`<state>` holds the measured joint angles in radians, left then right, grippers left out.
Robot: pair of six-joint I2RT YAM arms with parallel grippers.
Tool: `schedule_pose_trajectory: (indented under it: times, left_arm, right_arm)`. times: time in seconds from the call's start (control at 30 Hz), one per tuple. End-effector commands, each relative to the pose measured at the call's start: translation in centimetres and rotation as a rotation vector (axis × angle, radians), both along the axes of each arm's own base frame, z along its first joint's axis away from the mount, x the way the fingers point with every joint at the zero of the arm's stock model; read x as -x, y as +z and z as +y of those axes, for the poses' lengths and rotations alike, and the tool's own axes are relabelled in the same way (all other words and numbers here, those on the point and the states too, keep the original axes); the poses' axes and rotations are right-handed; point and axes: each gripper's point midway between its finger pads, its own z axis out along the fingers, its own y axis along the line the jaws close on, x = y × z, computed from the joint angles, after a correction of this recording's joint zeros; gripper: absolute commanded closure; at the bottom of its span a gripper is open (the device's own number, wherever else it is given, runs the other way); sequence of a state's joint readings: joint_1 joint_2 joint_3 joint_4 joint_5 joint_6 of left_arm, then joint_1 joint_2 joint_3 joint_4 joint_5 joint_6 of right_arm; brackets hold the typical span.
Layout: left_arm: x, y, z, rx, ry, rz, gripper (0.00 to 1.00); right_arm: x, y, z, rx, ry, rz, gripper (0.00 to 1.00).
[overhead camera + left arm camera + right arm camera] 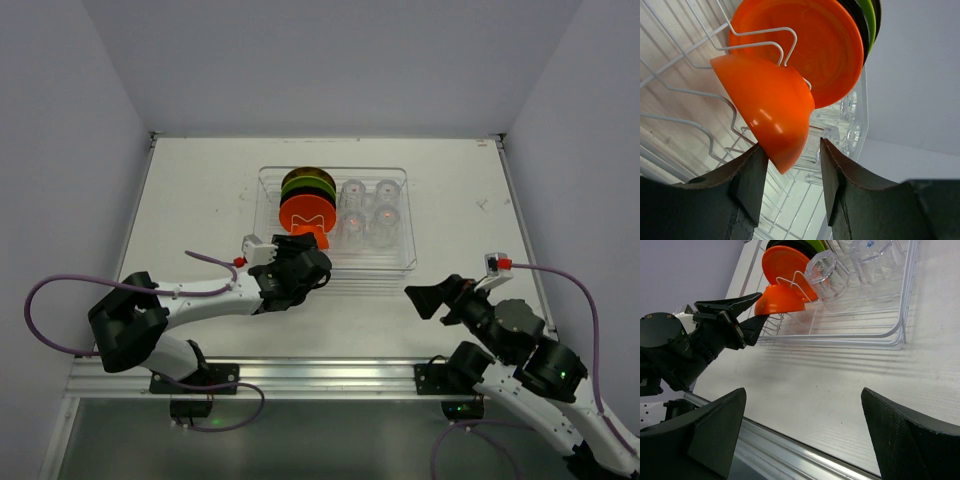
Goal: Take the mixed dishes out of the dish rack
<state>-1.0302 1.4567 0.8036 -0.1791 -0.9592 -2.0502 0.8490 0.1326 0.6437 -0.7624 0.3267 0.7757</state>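
Left hand (pixel 312 258) reached the small orange bowl (pixel 310 238) in the dish rack (pixel 380 275); right hand (pixel 432 298) hung wide open.

From above, the rack lay at the far middle of the worktop (pixel 200 200); plates stood on edge in its left half, the orange plate (pixel 305 212) nearest, black and green behind; four clear glasses (pixel 383 222) filled its right half; the bowl sat at the rack's near left, just before the orange plate; the right hand hung over the near right, well apart from the rack. From the left wrist, the bowl leaned tilted on a wire divider (pixel 760 31), its lower edge between the fingers (pixel 747 185); one finger lay against it, a gap showed at the other, so the hand stood half-open round the bowl, not clamped. From the right wrist, that hand's fingers (pixel 715 425) spread wide over bare worktop.
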Motion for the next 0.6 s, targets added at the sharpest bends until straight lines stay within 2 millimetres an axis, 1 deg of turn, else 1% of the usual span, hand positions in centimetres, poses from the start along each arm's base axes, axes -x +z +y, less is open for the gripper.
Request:
schedule_pose_trajectory:
  times: [0.0,0.17,0.43,0.57]
  left_arm:
    - [0.6,-3.4,3.2,0.284,0.277,0.019,0.5]
    - [0.4,-3.8,2.8,0.322,0.276,0.002,0.5]
    - [0.0,-4.6,2.2,0.325,0.275,0.0,0.5]
    - [-0.1,-4.8,2.0,0.332,0.274,-0.003,0.48]
  right_arm:
    - [-0.1,0.3,0.7,-0.001,0.027,-0.019,0.01]
    - [0.0,0.2,1.0,-0.003,0.045,-0.015,0.01]
    - [0.2,0.4,1.1,-0.01,0.057,-0.019,0.01]
    - [0.3,0.3,1.2,-0.008,0.066,-0.017,0.01]
